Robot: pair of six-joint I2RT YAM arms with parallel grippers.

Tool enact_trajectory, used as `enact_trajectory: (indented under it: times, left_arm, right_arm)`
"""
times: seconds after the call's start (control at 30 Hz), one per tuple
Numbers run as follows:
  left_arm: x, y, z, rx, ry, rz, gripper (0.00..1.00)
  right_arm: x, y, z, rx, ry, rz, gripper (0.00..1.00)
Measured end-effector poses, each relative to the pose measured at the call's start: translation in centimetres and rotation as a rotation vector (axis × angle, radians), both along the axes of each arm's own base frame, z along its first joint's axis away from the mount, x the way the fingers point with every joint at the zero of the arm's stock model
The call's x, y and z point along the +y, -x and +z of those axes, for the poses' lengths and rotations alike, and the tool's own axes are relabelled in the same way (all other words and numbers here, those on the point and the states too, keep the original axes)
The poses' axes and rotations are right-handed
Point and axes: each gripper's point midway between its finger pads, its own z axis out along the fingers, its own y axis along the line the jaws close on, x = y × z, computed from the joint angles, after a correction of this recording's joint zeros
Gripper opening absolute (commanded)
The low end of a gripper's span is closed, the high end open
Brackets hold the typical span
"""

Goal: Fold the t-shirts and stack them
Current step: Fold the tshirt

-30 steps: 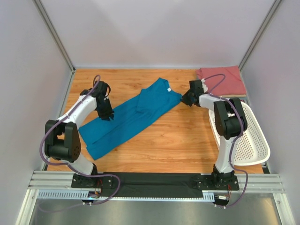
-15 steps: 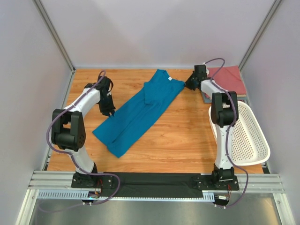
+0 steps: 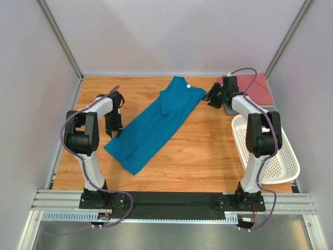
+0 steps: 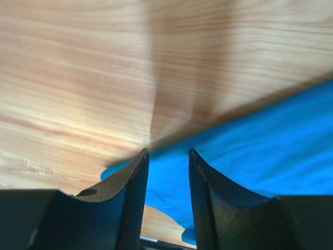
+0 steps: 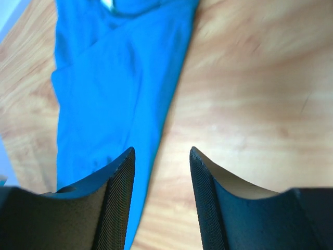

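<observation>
White basket [image 3: 287, 151] far right; salmon t-shirt [image 3: 260, 88] (seemingly folded) behind it.

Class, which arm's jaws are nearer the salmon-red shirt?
Right arm: its jaws hang beside the salmon-red shirt. The left arm has its jaws across the table, at the teal shirt's edge.

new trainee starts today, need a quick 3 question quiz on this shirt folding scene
1. True or false: the teal shirt lies in the basket.
2. Which claw is nearer the red shirt? A) left claw B) right claw
3. Fill the gap: both claws stand ___ and empty.
Key: 1 false; 2 B; 3 open.
</observation>
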Motion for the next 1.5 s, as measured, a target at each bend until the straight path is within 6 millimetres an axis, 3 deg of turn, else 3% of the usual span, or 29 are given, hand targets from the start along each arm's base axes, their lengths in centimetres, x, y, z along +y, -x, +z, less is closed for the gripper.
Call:
enact_trajectory:
  times: [0.2,0.37,0.47,0.57,0.67,0.83,0.97,1.17,1.3,1.4,1.5]
  left_arm:
    - [2.0,2.1,-0.8,0.06,-0.014,0.101,0.43]
    - [3.2,4.6,-0.9,0.104,0.001,0.216,0.43]
    - [3.7,7.0,-0.9,0.126,0.025,0.295,0.43]
    - [4.4,9.5,-0.7,0.141,0.033,0.368,0.44]
    - [4.3,9.8,0.2,0.126,0.039,0.375,0.44]
    - [3.3,6.7,3.7,-0.032,0.09,0.342,0.44]
    - [1.3,4.6,6.2,-0.135,0.16,0.282,0.44]
    - [-2.1,4.0,6.8,-0.154,0.244,0.164,0.45]
    - [-4.5,4.3,7.1,-0.149,0.314,0.082,0.45]
    - [-5.9,4.7,7.3,-0.143,0.343,0.02,0.45]
    - [-7.5,5.0,7.7,-0.147,0.375,-0.029,0.44]
  right_arm:
    - [1.6,3.8,1.9,-0.032,-0.05,0.046,0.48]
    - [1.7,5.5,0.5,0.005,-0.066,0.044,0.5]
    - [2.0,6.2,-0.7,0.022,-0.098,0.029,0.57]
    - [2.5,6.6,-1.4,0.03,-0.127,0.022,0.57]
    - [3.7,5.8,-1.4,0.011,-0.142,0.032,0.58]
    - [6.8,2.5,-1.3,-0.048,-0.153,0.076,0.61]
    - [8.4,0.5,-2.2,-0.054,-0.142,0.086,0.61]
    - [8.7,-2.7,-4.6,-0.03,-0.111,0.056,0.58]
    - [8.8,-4.7,-4.6,-0.043,-0.099,0.045,0.56]
    - [8.7,-5.5,-4.9,-0.046,-0.081,0.046,0.46]
    - [8.6,-6.4,-5.3,-0.051,-0.062,0.053,0.27]
